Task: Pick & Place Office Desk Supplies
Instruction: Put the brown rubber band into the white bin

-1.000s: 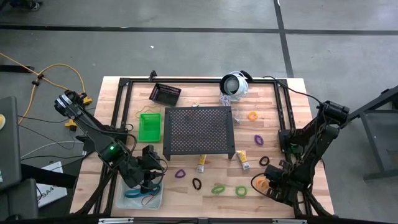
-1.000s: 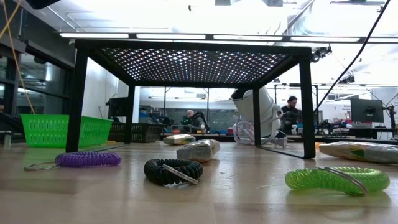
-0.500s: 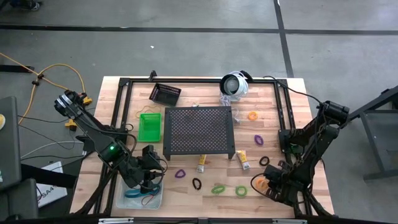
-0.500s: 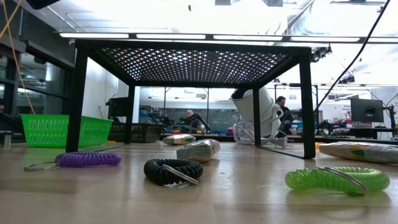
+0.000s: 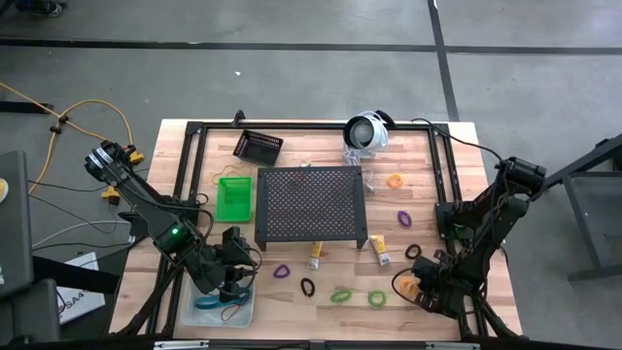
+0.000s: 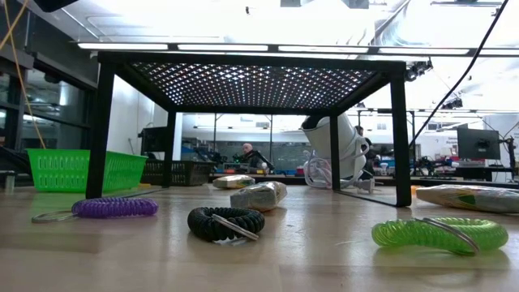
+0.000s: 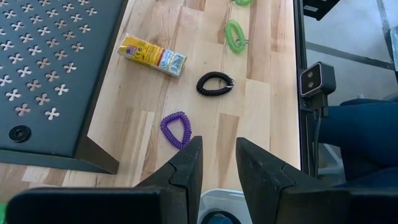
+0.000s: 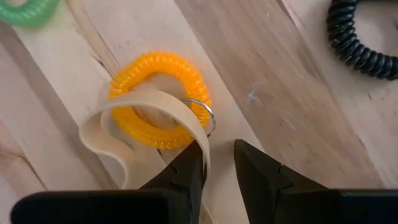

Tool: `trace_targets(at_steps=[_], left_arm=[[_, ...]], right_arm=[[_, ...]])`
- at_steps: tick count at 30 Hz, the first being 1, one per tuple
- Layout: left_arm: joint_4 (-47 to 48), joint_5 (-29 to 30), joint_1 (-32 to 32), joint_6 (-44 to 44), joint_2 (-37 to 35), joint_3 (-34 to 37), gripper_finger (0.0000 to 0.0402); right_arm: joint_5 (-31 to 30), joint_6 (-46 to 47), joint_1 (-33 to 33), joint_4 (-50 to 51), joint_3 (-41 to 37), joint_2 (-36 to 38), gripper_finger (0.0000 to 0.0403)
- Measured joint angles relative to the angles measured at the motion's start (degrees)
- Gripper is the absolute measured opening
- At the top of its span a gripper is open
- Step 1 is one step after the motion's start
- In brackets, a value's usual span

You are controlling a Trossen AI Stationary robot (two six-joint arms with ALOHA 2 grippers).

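Observation:
My right gripper [image 8: 219, 155] [image 5: 420, 289] points down at the table's near right, its fingers close together at a tan rubber band [image 8: 146, 102] that arches over an orange coil loop [image 8: 158, 99]. A black coil [image 8: 360, 43] lies beside them. My left gripper [image 7: 219, 155] [image 5: 233, 280] hangs partly open over the clear bin [image 5: 191, 313], which holds a blue loop. On the wood in front of the stand lie a purple loop [image 7: 177, 129], a black loop [image 7: 214, 83], green loops [image 5: 340, 295] and two yellow tubes [image 5: 315, 256] [image 5: 379, 250]. My right gripper comes from above, pointing down, and has one end of the tan band's strip [image 8: 202, 144] between its fingers; the fingers have not yet pinched it. The band stands up in a slack arch over the orange loop, with its far bend [image 8: 93, 137] down by the wood.
The black perforated stand [image 5: 311, 202] fills the table's middle. The green bin [image 5: 233, 197] and the black bin [image 5: 259, 146] sit to its left. The round white device [image 5: 366, 131] with its cable is at the far edge. More loops lie on the right [image 5: 404, 218].

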State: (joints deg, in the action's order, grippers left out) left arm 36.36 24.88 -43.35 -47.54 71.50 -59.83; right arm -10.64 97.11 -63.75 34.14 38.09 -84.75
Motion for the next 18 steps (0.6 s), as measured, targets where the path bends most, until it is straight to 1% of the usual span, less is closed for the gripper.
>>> trace_targets(at_steps=[5, 11, 18], left_arm=[[0.0, 0.0, 0.0, -0.01, 0.0, 0.0, 0.0093], [0.0, 0.0, 0.0, 0.0, 0.0, 0.0, 0.0093], [0.0, 0.0, 0.0, -0.01, 0.0, 0.0, 0.0093]], right_arm=[[0.38, 0.06, 0.0, 0.1, -0.02, 0.0, 0.0057], [0.54, 0.17, 0.0, 0.3, -0.04, -0.02, 0.0011], [0.57, 0.19, 0.0, -0.92, -0.04, -0.04, 0.0003]])
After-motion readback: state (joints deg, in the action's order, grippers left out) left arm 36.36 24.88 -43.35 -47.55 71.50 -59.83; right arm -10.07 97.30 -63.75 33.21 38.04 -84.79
